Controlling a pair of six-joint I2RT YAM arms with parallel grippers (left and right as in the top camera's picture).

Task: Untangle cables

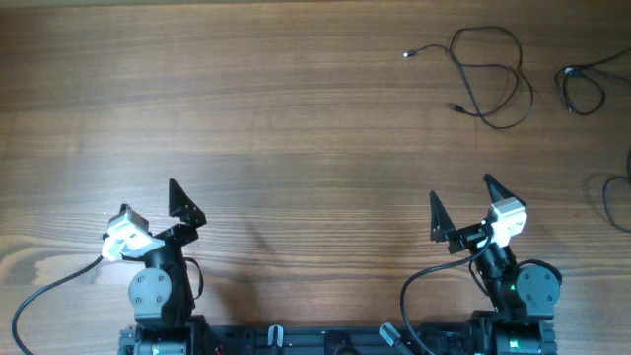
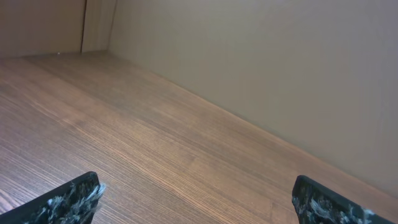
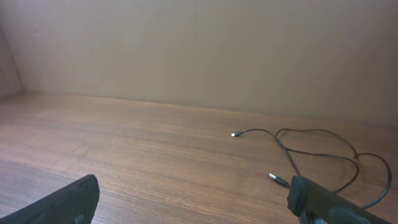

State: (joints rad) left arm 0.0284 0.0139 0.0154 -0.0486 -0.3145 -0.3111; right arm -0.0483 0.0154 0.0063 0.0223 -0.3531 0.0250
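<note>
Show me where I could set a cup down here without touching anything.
The left half and middle of the table are bare wood, from the far edge down to the left gripper and right gripper. The far right corner is crowded: a looped cable, with other cables along the right edge.

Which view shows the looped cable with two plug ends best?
Overhead: the whole looped cable shows from above, both plug ends clear. Right wrist catches it low-angle and foreshortened. Left wrist shows none of it.
</note>
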